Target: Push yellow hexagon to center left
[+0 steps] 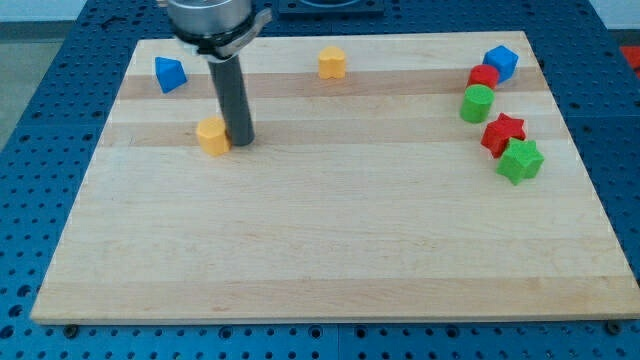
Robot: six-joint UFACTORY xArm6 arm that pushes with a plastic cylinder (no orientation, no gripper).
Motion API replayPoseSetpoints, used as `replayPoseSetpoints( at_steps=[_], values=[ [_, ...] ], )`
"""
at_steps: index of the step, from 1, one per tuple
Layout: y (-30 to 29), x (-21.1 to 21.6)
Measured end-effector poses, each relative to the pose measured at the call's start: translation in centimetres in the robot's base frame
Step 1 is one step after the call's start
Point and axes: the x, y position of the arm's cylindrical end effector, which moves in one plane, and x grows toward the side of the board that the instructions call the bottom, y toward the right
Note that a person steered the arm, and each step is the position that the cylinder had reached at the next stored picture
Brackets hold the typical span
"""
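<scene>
The yellow hexagon [212, 135] lies on the wooden board [330, 230] in the upper left part, a little above mid-height. My tip [240, 140] stands on the board touching the hexagon's right side. The dark rod rises from it to the arm's end at the view's top.
A blue block [169, 73] sits at the upper left. A second yellow block [332, 62] sits near the top centre. At the right stand a blue block [500, 62], a red cylinder [483, 77], a green cylinder [477, 103], a red star [502, 132] and a green star [520, 160].
</scene>
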Motion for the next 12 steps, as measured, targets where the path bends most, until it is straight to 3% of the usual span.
replayPoseSetpoints(
  at_steps=[2, 3, 5, 7, 10, 12],
  values=[
    [-5.1, 2.8],
    [-2.5, 2.9],
    [4.6, -1.8],
    [-0.5, -6.2],
    [-6.8, 1.9],
    [-8.6, 2.1]
  ],
)
